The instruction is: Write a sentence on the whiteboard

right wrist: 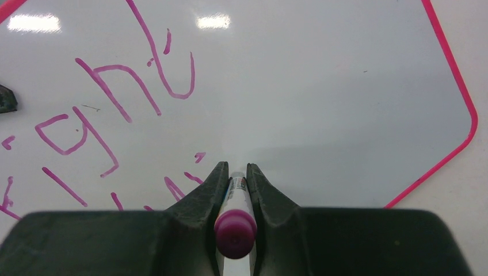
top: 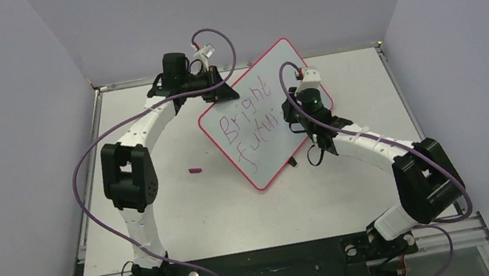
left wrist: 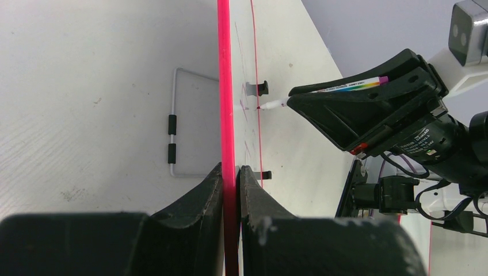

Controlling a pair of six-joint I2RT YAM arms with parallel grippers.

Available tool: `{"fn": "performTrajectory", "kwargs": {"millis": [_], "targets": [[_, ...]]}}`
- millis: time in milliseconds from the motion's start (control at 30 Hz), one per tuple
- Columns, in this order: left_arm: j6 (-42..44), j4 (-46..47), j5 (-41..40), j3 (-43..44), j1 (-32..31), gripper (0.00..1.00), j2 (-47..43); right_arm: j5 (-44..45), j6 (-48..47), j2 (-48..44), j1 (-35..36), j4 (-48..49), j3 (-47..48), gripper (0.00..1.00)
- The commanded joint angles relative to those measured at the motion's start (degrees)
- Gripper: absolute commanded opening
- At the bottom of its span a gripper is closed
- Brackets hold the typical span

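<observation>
The whiteboard (top: 269, 77), white with a pink frame, stands tilted at the table's middle. My left gripper (top: 222, 90) is shut on its upper-left edge; the left wrist view shows both jaws (left wrist: 232, 172) pinching the pink frame (left wrist: 224, 86). My right gripper (top: 297, 110) is shut on a magenta marker (right wrist: 235, 224), whose tip (left wrist: 260, 107) touches the board face (right wrist: 322, 86). The sentence (top: 246, 119) reads "Bright" with "Futur" under it in magenta; the right arm covers the end of that second line.
A small magenta marker cap (top: 195, 169) lies on the table left of the board. A wire stand (left wrist: 172, 132) shows behind the board, and black clips (left wrist: 257, 88) stick out past its lower edge. Grey walls close in the table on three sides.
</observation>
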Motion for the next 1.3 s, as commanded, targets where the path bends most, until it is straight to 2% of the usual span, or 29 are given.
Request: {"fn": "performTrajectory", "kwargs": {"millis": [0,567,867,1267], "targets": [[2.58,4.43,1.5,0.5,-0.57,0.0,-3.08,-1.05,0.9,0.87,-0.39,4.09,0.88,0.0],[2.5,4.37,1.44,0.68,-0.57,0.0,-2.58,-2.08,1.34,4.34,-3.43,4.71,1.58,0.0],[2.45,4.32,1.42,0.76,-0.57,0.0,-2.42,-3.22,1.64,5.23,-3.38,4.3,4.42,0.0],[2.49,4.28,1.48,0.71,-0.57,0.0,-2.48,-5.34,2.91,4.26,-2.55,5.26,2.63,0.0]]}}
